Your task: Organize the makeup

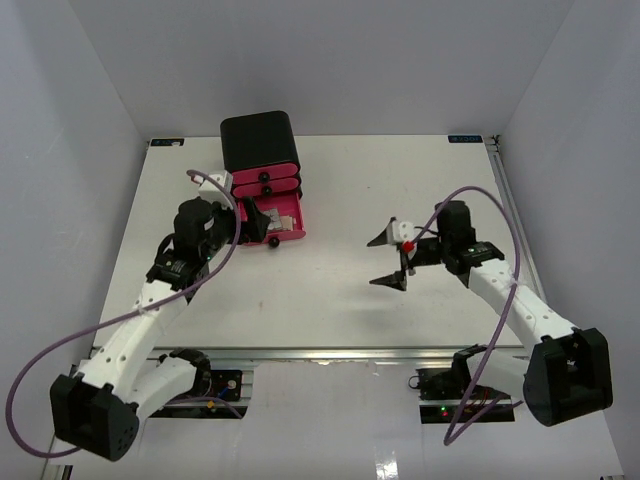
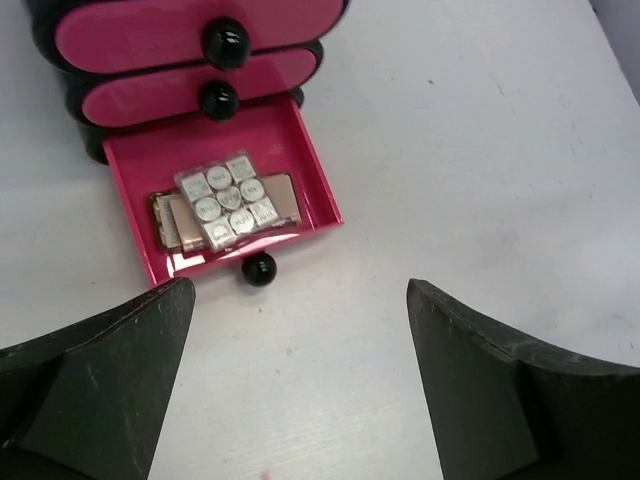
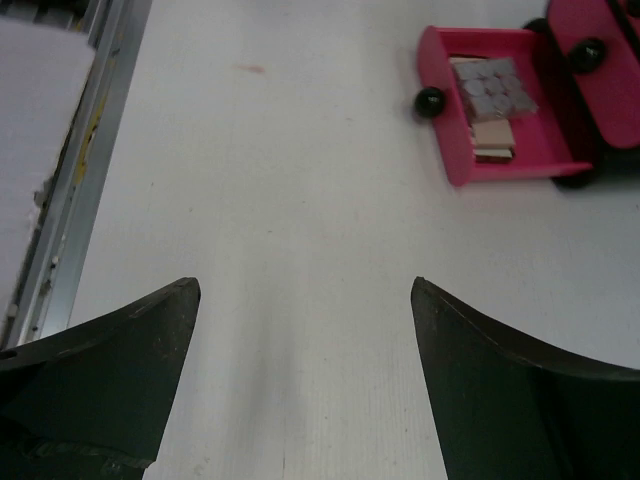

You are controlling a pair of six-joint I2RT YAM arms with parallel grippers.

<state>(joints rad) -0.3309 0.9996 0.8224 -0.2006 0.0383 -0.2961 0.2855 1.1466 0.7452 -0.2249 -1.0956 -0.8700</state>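
Note:
A small grey square palette (image 2: 229,202) lies on a flat rose-gold compact (image 2: 176,223) inside the open bottom pink drawer (image 2: 316,180) of the black box (image 1: 259,142). The same palette (image 3: 491,84) and drawer (image 3: 440,110) show in the right wrist view. My left gripper (image 2: 300,300) is open and empty, above the open drawer. My right gripper (image 1: 390,260) is open and empty over bare table, well to the right of the box. No lipsticks or bottles are in view.
The box has two shut pink drawers (image 2: 190,30) above the open one, each with a black knob. The table's metal front rail (image 3: 70,170) runs near my right gripper. White walls enclose the table on three sides.

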